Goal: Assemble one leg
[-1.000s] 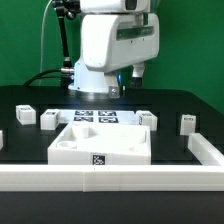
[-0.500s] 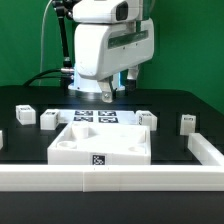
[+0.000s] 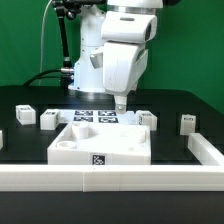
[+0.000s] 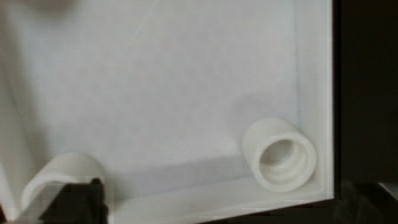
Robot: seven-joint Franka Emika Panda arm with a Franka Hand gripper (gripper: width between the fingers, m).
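The large white square piece [image 3: 100, 143] lies on the black table, with a tag on its front face. Small white legs stand around it: two at the exterior view's left [image 3: 25, 115] [image 3: 48, 120], one behind its right corner [image 3: 147, 118], one at the far right [image 3: 186, 123]. My gripper [image 3: 120, 101] hangs just above the back edge of the square piece, touching nothing. The wrist view looks down on that piece [image 4: 160, 100] and a round socket [image 4: 279, 155] in its corner. My gripper [image 4: 222, 205] is open and empty, with dark fingertips [image 4: 71, 200] at the picture's edges.
The marker board [image 3: 98, 117] lies flat behind the square piece, under my gripper. A low white wall [image 3: 110, 178] runs along the table's front and turns back at the exterior view's right [image 3: 205, 150]. A green backdrop stands behind the arm.
The arm's wrist has swung toward the exterior view's right and turned. The gripper has come down closer to the back edge of the square piece. No part has moved.
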